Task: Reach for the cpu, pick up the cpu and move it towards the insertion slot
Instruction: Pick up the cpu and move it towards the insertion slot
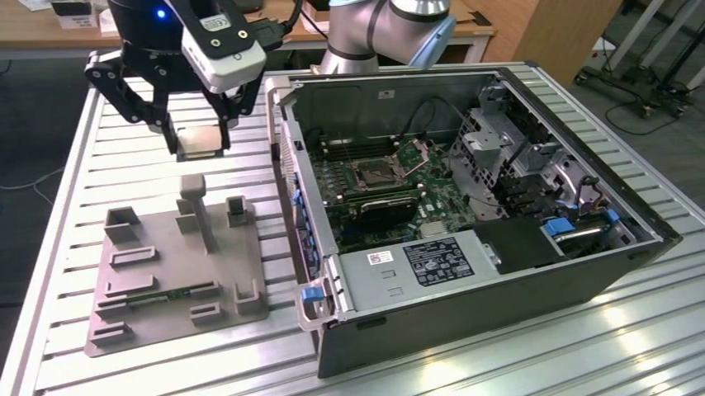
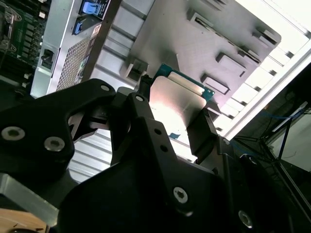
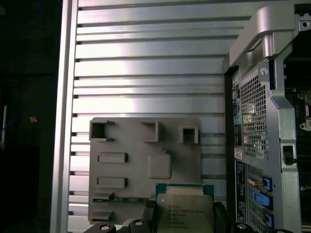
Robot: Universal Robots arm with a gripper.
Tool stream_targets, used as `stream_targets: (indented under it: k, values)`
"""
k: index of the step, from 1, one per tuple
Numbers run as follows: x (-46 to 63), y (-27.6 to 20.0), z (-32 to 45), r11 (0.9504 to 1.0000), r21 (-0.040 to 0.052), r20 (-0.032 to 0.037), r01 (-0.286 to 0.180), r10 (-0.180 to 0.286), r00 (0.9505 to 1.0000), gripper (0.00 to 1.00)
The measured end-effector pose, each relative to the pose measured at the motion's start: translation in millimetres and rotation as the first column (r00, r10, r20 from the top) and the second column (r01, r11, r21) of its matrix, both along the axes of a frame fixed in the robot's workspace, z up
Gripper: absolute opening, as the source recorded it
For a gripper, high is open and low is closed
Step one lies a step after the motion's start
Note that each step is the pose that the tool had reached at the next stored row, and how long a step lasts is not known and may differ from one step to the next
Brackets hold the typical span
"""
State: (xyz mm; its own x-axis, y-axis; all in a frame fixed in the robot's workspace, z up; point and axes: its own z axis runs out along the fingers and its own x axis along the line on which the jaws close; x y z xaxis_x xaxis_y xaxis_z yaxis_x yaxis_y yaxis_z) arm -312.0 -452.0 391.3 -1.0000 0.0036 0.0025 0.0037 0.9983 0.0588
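Gripper point(image 1: 200, 136) is clamping the cpu point(image 1: 201, 142) by two opposite edges; jaws are closed down to chip width, nothing else in them. In the second wrist view I'm seeing the black fingers point(image 2: 201, 131) pressing against both sides of the cpu point(image 2: 177, 102), w/ its green rim showing past the silvery top.

Cpu is hanging roughly flat, clear of the table point(image 1: 121, 177), pale top facing up twd the wrist. It's sitting over the far part of the table, nearer the edge on the exterior view's left, just beyond the grey fixture point(image 1: 177, 264). In the first wrist view the cpu point(image 3: 184, 209) is overlapping one edge of the fixture point(image 3: 126, 145).

Insertion slot point(image 1: 372, 173) is lying on the green mobo inside the open pc case point(image 1: 496, 301), its hinged frame plate point(image 1: 422, 151) standing up. Slot and cpu are well apart, case wall between them. Memory stick point(image 1: 165, 294) is lying in the fixture, twd the table's near edge.
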Motion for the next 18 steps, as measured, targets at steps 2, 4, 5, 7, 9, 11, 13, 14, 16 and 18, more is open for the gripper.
stream_targets:
  k: [2, 4, 5, 7, 9, 11, 13, 14, 16, 18]
  values:
    - [0.9, 0.0, 0.0, 1.0, 0.0, -0.0001, 0.0, 0.0, 1.0, 0.55]
    - [1.7, 0.0, 0.0, 1.0, -0.0001, -0.0001, 0.0, 0.0, 1.0, 0.55]
    - [2.1, 0.0, 0.0, 1.0, 0.0, 0.0, 0.0, 0.0, 1.0, 0.55]
    - [3.0, 0.0, 0.0, 1.0, -0.0001, -0.0001, 0.0, 0.0, 1.0, 0.55]
    - [3.7, 0.0, -0.1, 1.0, 0.0, 0.0, 0.0, 0.0, 1.0, 0.55]
    - [4.5, 0.0, 0.0, 1.0, -0.0001, -0.0001, 0.0, 0.0, 1.0, 0.55]
    - [5.2, 0.0, -0.1, 1.0, 0.0, 0.0, 0.0, 0.0, 1.0, 0.55]
    - [5.7, 0.0, -0.1, 1.0, -0.0001, -0.0001, 0.0, 0.0, 1.0, 0.55]
    - [6.4, 0.0, -0.1, 1.0, 0.0, 0.0, 0.0, 0.0, 1.0, 0.55]
    - [7.3, 0.0, -0.1, 1.0, 0.0, 0.0, 0.0, 0.0, 1.0, 0.55]
